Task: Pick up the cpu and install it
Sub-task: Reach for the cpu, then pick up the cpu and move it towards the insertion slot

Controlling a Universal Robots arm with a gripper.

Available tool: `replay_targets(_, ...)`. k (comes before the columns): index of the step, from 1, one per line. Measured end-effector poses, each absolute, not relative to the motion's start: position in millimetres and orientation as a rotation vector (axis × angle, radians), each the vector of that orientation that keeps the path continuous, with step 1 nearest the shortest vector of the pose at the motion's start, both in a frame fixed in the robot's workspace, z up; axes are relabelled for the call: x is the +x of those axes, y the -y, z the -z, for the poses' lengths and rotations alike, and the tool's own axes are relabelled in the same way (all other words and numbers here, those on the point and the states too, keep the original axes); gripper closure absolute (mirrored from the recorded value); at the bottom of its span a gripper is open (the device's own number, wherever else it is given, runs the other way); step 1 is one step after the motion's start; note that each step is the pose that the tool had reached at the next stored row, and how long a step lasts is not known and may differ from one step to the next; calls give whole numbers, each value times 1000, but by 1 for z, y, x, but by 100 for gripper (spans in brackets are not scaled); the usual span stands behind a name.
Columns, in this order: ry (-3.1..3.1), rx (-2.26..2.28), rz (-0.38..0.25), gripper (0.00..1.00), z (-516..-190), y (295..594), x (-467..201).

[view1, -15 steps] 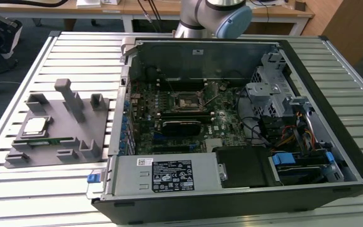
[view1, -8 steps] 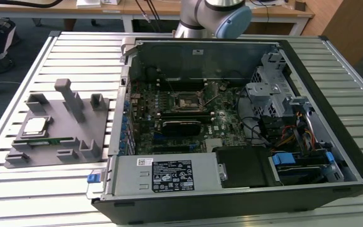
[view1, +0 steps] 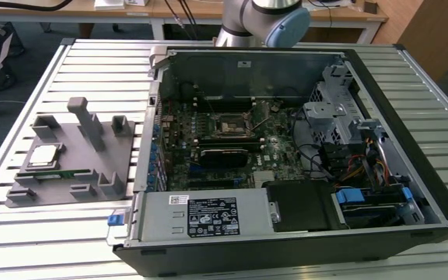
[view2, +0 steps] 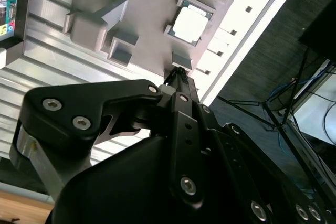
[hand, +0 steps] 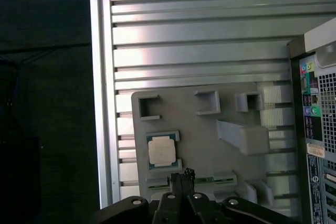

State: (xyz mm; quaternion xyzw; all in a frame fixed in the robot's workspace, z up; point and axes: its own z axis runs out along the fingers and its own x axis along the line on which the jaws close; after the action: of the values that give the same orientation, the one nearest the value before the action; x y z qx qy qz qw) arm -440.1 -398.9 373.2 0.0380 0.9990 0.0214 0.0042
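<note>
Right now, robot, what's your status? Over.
Gripper up above the gray tray, jaws shut, holding nothing. Cpu lying flat in the tray, not yet picked up. Nothing covering it.

— The small, flat, square cpu [view1: 44, 154] [view2: 189, 24] [hand: 161, 150] has a polished silver metal top that glares almost white in both wrist views.

— The flat grey holder plate [view1: 76, 157] beneath it looks like matt plastic, smooth and without gloss.

— The ribbed silver table [view1: 91, 64] is bare metal, with bright streaks along its slats.

— The black gripper [view2: 178, 74] is matt, and its round metal screw heads are shiny.

— The black tower computer case [view1: 286, 254] is matt outside and dull grey sheet metal inside. Its green circuit board [view1: 208, 146] has a faint sheen.
</note>
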Motion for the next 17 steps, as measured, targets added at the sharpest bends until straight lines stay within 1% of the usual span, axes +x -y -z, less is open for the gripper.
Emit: replay_targets(17, -3166, 122, -64, 89, -366, 397, -441)
